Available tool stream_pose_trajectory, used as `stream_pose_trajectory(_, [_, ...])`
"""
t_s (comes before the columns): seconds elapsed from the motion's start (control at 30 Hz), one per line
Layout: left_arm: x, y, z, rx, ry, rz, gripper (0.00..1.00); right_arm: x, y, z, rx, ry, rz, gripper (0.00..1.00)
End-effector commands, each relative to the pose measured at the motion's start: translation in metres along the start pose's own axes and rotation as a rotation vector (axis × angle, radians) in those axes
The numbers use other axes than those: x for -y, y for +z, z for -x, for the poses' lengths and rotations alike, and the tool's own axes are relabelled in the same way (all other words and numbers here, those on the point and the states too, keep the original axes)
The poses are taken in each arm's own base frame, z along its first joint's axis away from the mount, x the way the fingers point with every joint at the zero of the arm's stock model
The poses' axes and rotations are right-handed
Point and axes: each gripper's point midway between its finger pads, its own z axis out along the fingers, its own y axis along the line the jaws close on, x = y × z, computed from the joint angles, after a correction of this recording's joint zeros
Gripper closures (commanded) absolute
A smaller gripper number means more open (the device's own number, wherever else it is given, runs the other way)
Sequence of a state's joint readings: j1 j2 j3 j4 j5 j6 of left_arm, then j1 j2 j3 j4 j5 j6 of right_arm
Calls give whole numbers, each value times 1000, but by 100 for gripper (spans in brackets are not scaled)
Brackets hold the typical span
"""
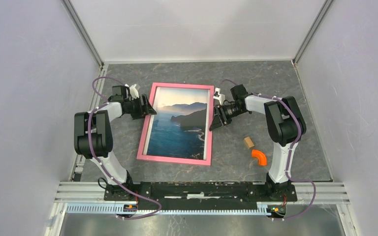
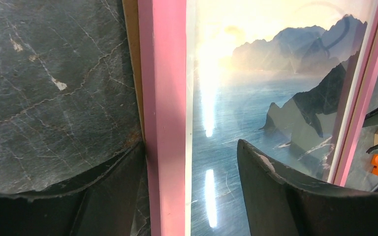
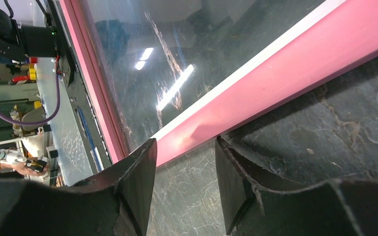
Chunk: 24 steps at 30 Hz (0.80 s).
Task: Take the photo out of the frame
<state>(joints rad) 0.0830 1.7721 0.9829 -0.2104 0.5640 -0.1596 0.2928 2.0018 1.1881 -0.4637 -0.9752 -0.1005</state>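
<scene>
the frame (image 1: 174, 160) lies flat and face up on the grey marbled surface (image 1: 275, 88). its long axis runs away from the arm bases and leans a little to the right at the far end. the photo (image 1: 179, 128) sits inside it under glare-streaked glass, so nothing is out yet and the back is underneath.

the left gripper (image 1: 146, 106) is at the far half of the left long rail, jaws apart and straddling the pink rim. one finger is outside it over the surface, the other over the glass, and it holds nothing. the right gripper (image 1: 215, 118) faces it across the frame at the right long rail. its jaws are also apart, with the rim's outer edge running into the gap, and i see no clamp on it.

the arms are about equally near, one rail apiece, each reaching inward across the short axis. i judge the coming move turns on pinching those opposite rails to raise or turn the frame and reach its back. the wooden block (image 1: 248, 142) and orange elbow piece (image 1: 259, 157) lie well apart to the right.
</scene>
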Motion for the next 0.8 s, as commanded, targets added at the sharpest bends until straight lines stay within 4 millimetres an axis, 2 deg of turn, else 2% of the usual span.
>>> stream_pose_trajectory(0.0, [-5, 9, -46, -140, -82, -4, 27, -18, -5, 33, 69, -88, 21, 49])
stream_pose_trajectory(0.2, [3, 10, -48, -139, -102, -60, 27, -25, 5, 36, 68, -97, 41, 49])
stream_pose_trajectory(0.27, [7, 11, -48, -142, -120, -90, 24, -25, 9, 39, 72, -99, 41, 49])
stream_pose_trajectory(0.33, [6, 9, -43, -116, -124, -94, 17, -23, 11, 40, 73, -92, 44, 49])
stream_pose_trajectory(0.47, [-9, -7, -20, -19, -131, -30, 0, -23, 11, 47, 94, -84, 41, 49])
stream_pose_trajectory(0.57, [-17, -17, -13, 2, -147, -8, 0, -23, 11, 54, 114, -85, 31, 49])
stream_pose_trajectory(0.77, [-29, -17, -23, -16, -243, -44, 0, -16, 13, 61, 133, -71, 7, 49])
